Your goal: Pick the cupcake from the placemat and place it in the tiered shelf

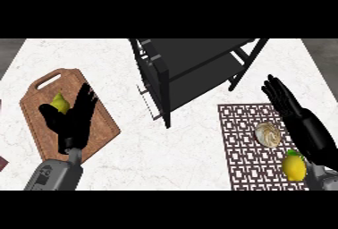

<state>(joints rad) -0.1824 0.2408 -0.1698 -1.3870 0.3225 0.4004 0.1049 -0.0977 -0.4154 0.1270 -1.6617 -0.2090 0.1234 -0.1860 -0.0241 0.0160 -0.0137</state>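
The right hand is reaching in from the counter's lower right corner, forearm angled up and to the left, fingers straight and held together, holding nothing. It is hovering over the right edge of the placemat, palm just right of the cupcake, which is sitting near the placemat's middle. A lemon is lying nearer the placemat's lower right corner, against the wrist. The left hand is resting over the wooden cutting board at the counter's left side, fingers straight and pointing up and right, thumb spread, holding nothing. A pear is lying on the board beside the thumb. The black tiered shelf is standing at the counter's far edge, centre.
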